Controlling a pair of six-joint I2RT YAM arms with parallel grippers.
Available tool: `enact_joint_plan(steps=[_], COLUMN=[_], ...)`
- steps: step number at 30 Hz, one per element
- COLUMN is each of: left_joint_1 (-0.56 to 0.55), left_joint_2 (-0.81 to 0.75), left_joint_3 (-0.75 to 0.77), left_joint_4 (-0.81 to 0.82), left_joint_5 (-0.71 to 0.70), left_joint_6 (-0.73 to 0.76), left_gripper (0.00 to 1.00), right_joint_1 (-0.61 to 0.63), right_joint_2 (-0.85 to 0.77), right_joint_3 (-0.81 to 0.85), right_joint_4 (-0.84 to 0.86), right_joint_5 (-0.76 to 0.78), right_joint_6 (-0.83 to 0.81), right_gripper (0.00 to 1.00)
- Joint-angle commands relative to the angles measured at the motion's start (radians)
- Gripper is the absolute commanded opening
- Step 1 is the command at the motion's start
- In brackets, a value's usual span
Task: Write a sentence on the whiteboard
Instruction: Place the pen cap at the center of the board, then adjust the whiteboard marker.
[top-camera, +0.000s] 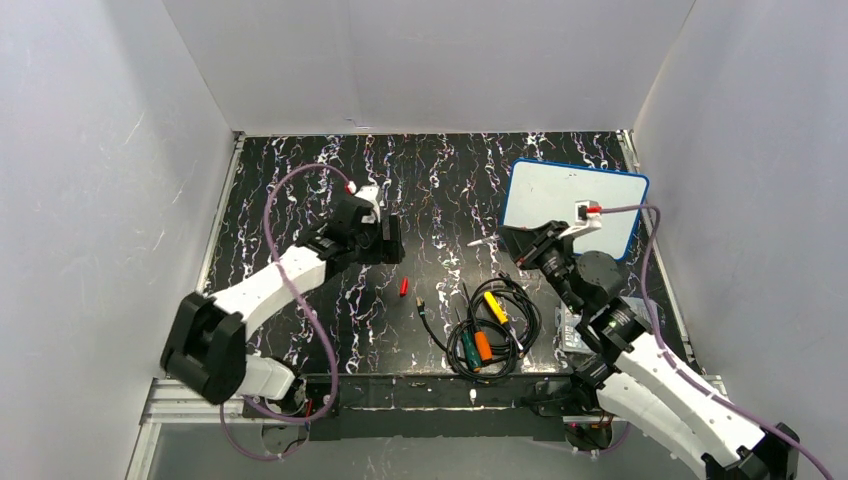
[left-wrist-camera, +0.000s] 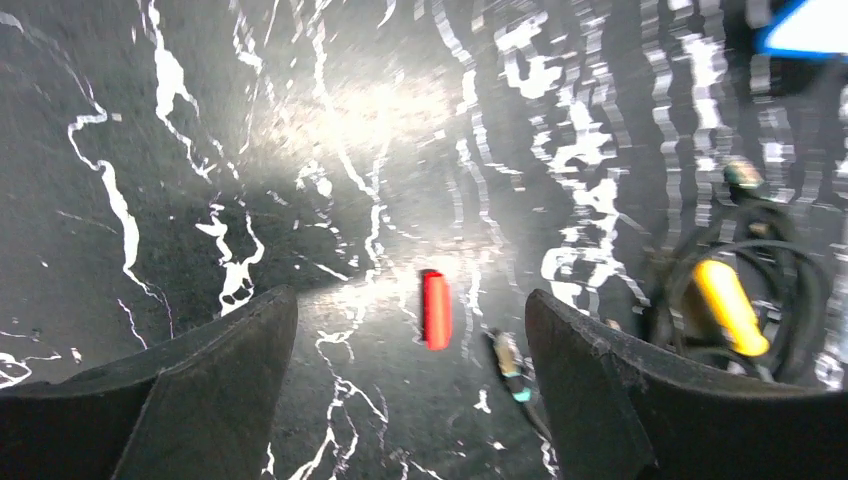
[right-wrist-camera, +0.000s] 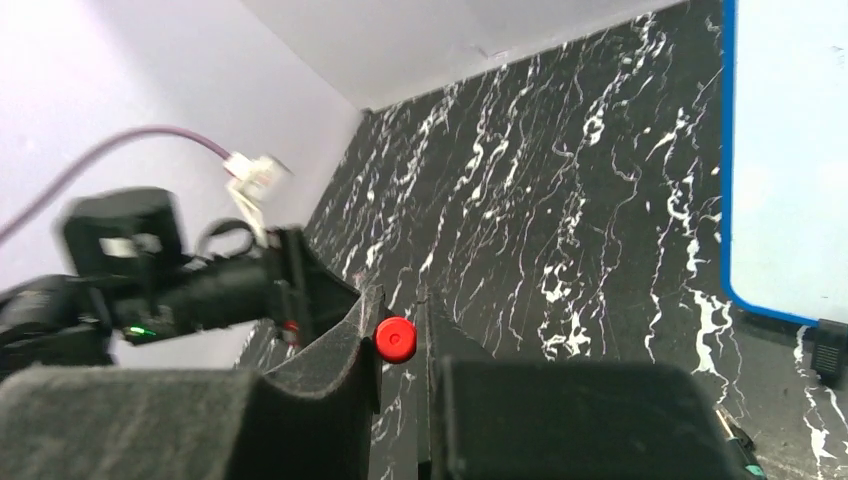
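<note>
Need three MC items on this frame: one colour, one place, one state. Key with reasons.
1. Whiteboard rim colour?
A) red
B) green
C) blue

2. Where is the red cap?
A) on the whiteboard
B) on the table, left of the cables
C) inside the cable coil

3. Right gripper state?
A) open
B) shut on the marker
C) out of view

Key: 1 C, a blue edge runs all round the board. 2 B, the cap lies on bare table between the arms. 3 B, the wrist view shows the fingers pinching the marker's red end.
</note>
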Motion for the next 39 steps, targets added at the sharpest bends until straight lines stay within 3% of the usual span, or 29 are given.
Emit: enact_joint_plan(steps=[1, 6, 9, 14, 25, 31, 35, 36, 39], left_joint_1=[0.003, -0.034, -0.124, -0.241, -0.263, -0.273, -0.279, -0.282, -0.288], left_joint_2=[-0.182, -0.217, -0.203, -0.173, -0.161, -0.151, -0.151, -0.158, -0.207], left_joint_3=[0.059, 0.188, 0.266, 0.32, 0.304, 0.303, 0.285, 0.275, 0.235], left_joint_4=[-0.042, -0.128, -0.205, -0.3, -0.293, -0.274, -0.275, -0.276, -0.277], left_joint_5=[0.118, 0.443, 0.54, 0.56, 0.515, 0.525, 0.529, 0.531, 0.519], left_joint_6=[0.059, 0.147, 0.258, 0.394, 0.433, 0.433, 0.463, 0.472, 0.506], left_gripper=[0.82, 0.82, 0.81, 0.81, 0.7, 0.51, 0.03, 0.0, 0.0], right_joint_1=[0.001, 0.0, 0.001, 0.001, 0.002, 0.001, 0.002, 0.002, 0.002], right_joint_2=[0.077, 0.218, 0.282, 0.336, 0.328, 0.334, 0.325, 0.319, 0.286], right_joint_3=[0.082, 0.169, 0.207, 0.242, 0.238, 0.219, 0.203, 0.203, 0.199], right_joint_4=[0.017, -0.018, 0.008, 0.063, 0.078, 0.119, 0.129, 0.116, 0.054], right_joint_5=[-0.121, -0.293, -0.406, -0.561, -0.635, -0.661, -0.664, -0.663, -0.657], right_joint_6=[-0.056, -0.069, -0.05, -0.008, 0.025, 0.062, 0.097, 0.1, 0.1], right_gripper=[0.01, 0.01, 0.01, 0.01, 0.01, 0.01, 0.01, 0.02, 0.32])
